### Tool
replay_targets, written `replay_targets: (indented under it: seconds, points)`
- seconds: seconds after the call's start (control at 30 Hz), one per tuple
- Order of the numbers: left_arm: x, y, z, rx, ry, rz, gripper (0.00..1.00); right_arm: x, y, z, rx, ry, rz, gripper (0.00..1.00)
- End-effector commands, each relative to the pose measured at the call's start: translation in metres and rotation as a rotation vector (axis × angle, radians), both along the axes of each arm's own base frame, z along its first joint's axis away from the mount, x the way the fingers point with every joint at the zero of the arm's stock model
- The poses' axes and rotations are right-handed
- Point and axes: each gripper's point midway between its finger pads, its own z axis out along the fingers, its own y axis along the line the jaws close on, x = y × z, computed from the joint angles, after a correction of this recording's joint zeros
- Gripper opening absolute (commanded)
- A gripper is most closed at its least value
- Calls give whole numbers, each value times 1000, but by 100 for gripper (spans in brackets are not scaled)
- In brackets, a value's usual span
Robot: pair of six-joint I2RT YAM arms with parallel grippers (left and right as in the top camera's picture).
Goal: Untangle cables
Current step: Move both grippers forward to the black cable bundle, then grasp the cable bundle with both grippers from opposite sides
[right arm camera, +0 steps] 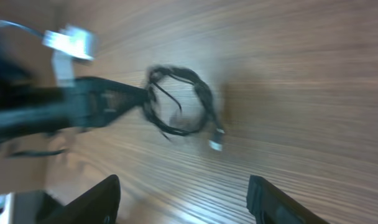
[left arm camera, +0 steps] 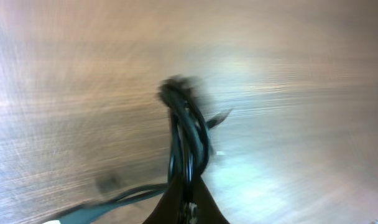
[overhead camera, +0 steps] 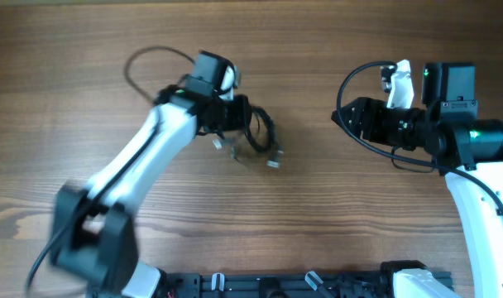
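The cables [overhead camera: 258, 136] are a small bundle of thin black cords with silvery plug ends, at the table's middle. My left gripper [overhead camera: 239, 114] is shut on the bundle's left edge and holds it off the wood. In the left wrist view the cords [left arm camera: 188, 134] run up from between my closed fingers [left arm camera: 188, 205]. My right gripper [overhead camera: 344, 116] is open and empty, well to the right of the bundle and pointed at it. In the right wrist view the looped bundle [right arm camera: 179, 102] hangs ahead of my spread fingers [right arm camera: 186, 199], with a plug end [right arm camera: 215, 144] dangling.
The wooden table [overhead camera: 334, 215] fills the view. A thicker black arm cable [overhead camera: 148, 62] loops behind the left arm, and another [overhead camera: 355, 79] arcs by the right arm. The arm bases and a rail [overhead camera: 318, 283] sit at the front edge.
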Motion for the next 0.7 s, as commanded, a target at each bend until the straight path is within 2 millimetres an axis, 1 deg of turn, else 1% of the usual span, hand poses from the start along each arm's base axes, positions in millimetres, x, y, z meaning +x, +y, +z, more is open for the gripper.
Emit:
replay_targets:
  seconds: [0.0, 0.03, 0.1, 0.17, 0.2, 0.27, 0.33, 0.4, 0.53, 0.6, 0.67]
  points:
    - [-20, -9, 104, -131, -281, -168, 4, -4, 28, 19, 129, -39, 119, 65]
    - [-29, -12, 121, -158, -329, -210, 4, -3, 33, 23, 151, -43, 126, 64]
    - [-44, -15, 144, -201, -382, -262, 4, 1, 43, 30, 177, -58, 125, 61]
    - [-53, -11, 152, -204, -388, -261, 4, 2, 58, 41, 221, -88, 158, 58]
    - [-56, -7, 153, -201, -383, -254, 4, 0, 69, 47, 244, -107, 191, 57]
    - [-57, -1, 153, -198, -369, -237, 4, -2, 83, 52, 261, -120, 220, 57]
    - [-59, 5, 152, -208, -345, -224, 4, -2, 94, 51, 258, -108, 210, 56]
    - [-64, 7, 153, -257, -308, -233, 4, -1, 106, 45, 237, -102, 209, 54]
    - [-71, 11, 157, -340, -256, -245, 4, -5, 138, 35, 243, -88, 290, 52]
    - [-72, 16, 155, -344, -232, -225, 4, -6, 156, 28, 245, -82, 333, 52]
    - [-73, 20, 153, -348, -194, -189, 4, -3, 168, 16, 236, -48, 318, 52]
